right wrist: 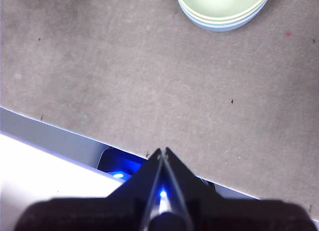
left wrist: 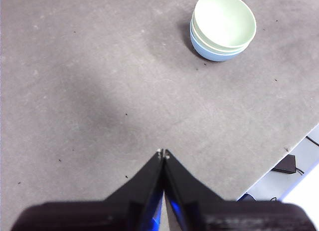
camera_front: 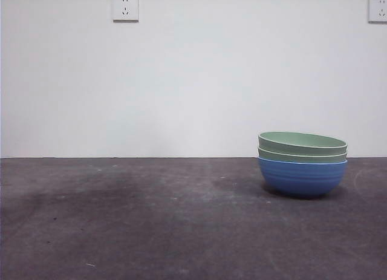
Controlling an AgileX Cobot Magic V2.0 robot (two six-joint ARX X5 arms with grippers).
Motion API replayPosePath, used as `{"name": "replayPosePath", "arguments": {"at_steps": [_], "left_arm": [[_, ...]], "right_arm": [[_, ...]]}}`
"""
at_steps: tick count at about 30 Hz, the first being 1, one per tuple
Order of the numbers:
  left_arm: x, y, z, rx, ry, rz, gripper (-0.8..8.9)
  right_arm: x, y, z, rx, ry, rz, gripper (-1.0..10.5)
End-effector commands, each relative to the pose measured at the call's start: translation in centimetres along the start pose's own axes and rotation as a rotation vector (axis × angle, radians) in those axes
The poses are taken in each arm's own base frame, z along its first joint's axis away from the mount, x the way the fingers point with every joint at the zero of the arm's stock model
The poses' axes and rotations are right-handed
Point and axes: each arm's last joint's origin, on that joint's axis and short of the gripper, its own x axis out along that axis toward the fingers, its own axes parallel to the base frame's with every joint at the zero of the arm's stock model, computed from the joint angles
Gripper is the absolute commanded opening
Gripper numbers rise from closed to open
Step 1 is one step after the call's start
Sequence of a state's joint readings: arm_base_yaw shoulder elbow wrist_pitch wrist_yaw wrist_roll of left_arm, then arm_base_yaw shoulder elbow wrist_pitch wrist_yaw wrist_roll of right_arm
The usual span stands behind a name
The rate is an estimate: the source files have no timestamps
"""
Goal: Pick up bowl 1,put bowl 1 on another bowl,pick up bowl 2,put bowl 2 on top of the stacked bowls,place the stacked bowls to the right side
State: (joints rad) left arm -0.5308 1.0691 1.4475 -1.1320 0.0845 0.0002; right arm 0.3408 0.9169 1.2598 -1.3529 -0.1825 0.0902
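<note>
The stacked bowls (camera_front: 302, 165) stand on the right side of the dark table: a blue ridged bowl (camera_front: 301, 177) at the bottom and two pale green bowls (camera_front: 302, 143) nested in it. From the left wrist the stack (left wrist: 223, 25) shows far off, and the right wrist catches its edge (right wrist: 222, 9). My left gripper (left wrist: 163, 153) is shut, empty and well away from the bowls. Equally clear of them, my right gripper (right wrist: 162, 151) is shut and empty over the table's edge. Neither arm appears in the front view.
A white wall with two sockets (camera_front: 125, 8) stands behind the table. The table's edge (left wrist: 294, 146) runs close to the left gripper, with a black cable (left wrist: 286, 164) beyond it. The right wrist view shows the table's edge (right wrist: 60, 128) and a blue-lit part below.
</note>
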Motion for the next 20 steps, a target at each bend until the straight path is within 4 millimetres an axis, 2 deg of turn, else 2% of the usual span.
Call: {"name": "replayPosePath", "arguments": {"at_steps": [1,9,14,17,20], "left_arm": [[0.0,0.0,0.0,0.010,-0.003,0.005,-0.03],[-0.4,0.7,0.2,0.048,-0.044,0.061,-0.03],[-2.1,2.3,0.6,0.021,-0.358,0.141,-0.03],[-1.9,3.3,-1.1,0.024,-0.551,0.185,-0.03],[-0.4,4.5,-4.2,0.014,-0.663,0.274,-0.03]], "right_arm": [[0.1,0.0,-0.2,0.007,0.015,-0.003,0.0],[0.1,0.0,-0.2,0.007,0.015,-0.002,0.0],[0.1,0.0,-0.2,0.007,0.014,-0.003,0.0],[0.1,0.0,-0.2,0.007,0.015,-0.003,0.0],[0.1,0.0,-0.2,0.007,0.015,-0.002,0.0]]}}
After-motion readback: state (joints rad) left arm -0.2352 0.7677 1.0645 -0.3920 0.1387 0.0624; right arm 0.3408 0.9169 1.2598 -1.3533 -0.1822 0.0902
